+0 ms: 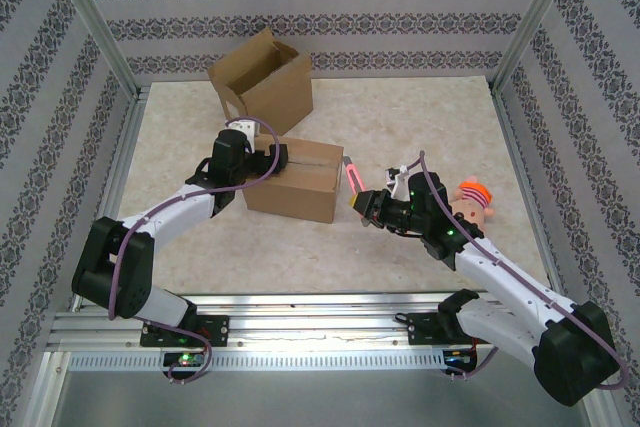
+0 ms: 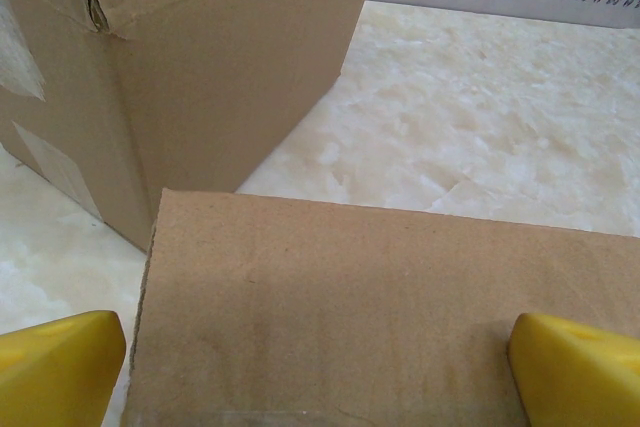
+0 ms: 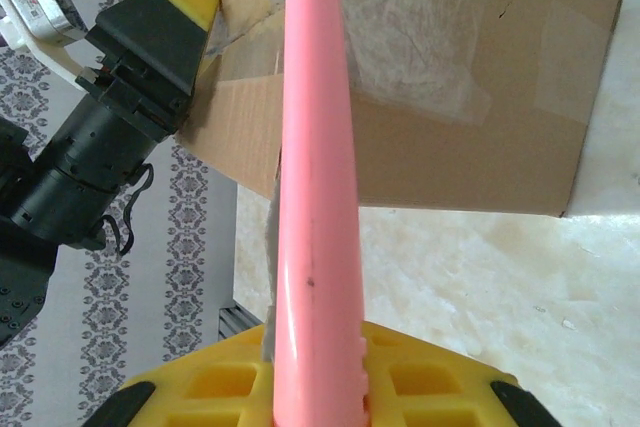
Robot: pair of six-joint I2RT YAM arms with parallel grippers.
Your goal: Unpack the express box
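Atop near box (image 1: 305,187), L gripper (image 1: 268,157) wide; R gripper (image 1: 360,201) on pink tool (image 1: 352,175)

Bright, even light from overhead fills the top view. The brown cardboard box (image 1: 300,185) casts only a faint, soft shadow on the pale marbled desk (image 1: 420,117). The silver metal rail (image 1: 320,332) at the near edge glares white. The patterned walls splay outward at the frame edges. In the wrist views, the yellow fingers (image 2: 60,372) and the pink plastic rod (image 3: 315,247) blur close to the lens, and the rod carries a pale sheen.
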